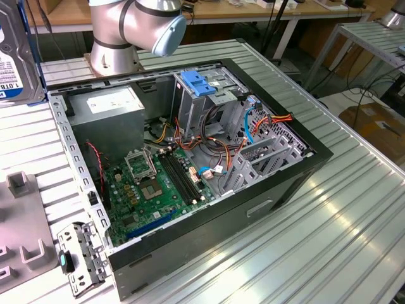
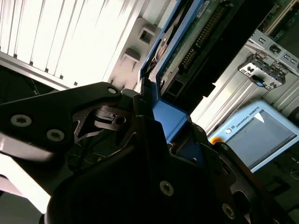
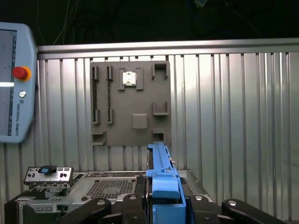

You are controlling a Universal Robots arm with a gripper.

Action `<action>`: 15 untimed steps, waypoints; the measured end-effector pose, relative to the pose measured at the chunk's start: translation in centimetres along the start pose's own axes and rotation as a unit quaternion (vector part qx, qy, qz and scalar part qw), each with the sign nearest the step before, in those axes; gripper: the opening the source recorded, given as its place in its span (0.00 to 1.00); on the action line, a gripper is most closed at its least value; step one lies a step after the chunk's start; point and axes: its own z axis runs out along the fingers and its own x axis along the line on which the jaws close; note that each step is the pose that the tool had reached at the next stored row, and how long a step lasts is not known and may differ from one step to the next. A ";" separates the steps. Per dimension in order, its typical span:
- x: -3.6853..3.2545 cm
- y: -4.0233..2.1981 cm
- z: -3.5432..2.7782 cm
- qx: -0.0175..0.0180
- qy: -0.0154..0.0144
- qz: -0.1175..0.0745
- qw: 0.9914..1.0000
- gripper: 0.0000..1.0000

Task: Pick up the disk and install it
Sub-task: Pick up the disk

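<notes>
**Disk gripped, held outside the case**

The gripper (image 3: 164, 205) has its fingers (image 2: 140, 109) closed on the disk (image 1: 14, 63), clamping it by its sides. In both wrist views the disk's blue rail (image 3: 161, 175) runs out from between them.

The case (image 1: 190, 253) lies open on the table (image 1: 354, 240) with its motherboard (image 1: 158, 183) facing up. In the exterior view the disk is outside the case, off the corner that holds the power supply (image 1: 107, 101), at the exterior view's left edge. Its labelled face is turned toward that camera.

Inside the case, a blue bracket (image 1: 199, 85) sits on top of the drive cage, beside the power supply. The arm (image 1: 126, 25) stands on the table just behind the case.

In the first wrist view a grey plate (image 3: 131, 102) lies flat on the table beside the case, past the tip of the rail. A pendant (image 3: 14, 84) lies on the table near the case.
</notes>
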 end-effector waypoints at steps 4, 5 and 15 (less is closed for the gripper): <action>0.79 -0.50 0.02 0.000 0.000 0.000 1.000 0.37; 0.79 -1.12 0.02 0.000 0.000 0.000 1.000 0.37; 0.65 -6.58 0.09 0.000 0.000 0.000 1.000 0.37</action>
